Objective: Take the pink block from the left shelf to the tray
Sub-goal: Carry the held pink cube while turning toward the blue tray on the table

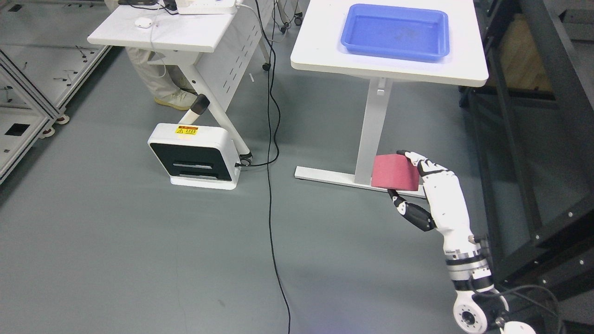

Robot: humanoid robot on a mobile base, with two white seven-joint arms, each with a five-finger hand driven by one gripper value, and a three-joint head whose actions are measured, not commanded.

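Observation:
My right hand comes up from the lower right and is shut on the pink block, fingers over its top right and thumb under its bottom edge. The block hangs above the floor, in front of the white table's leg. The blue tray lies on that white table at the top of the picture, well above and beyond the hand. My left arm does not show.
A black frame shelf stands along the right edge. A white box-shaped device sits on the floor at centre left, with a black cable running down the floor. A person's legs stand under a second white desk.

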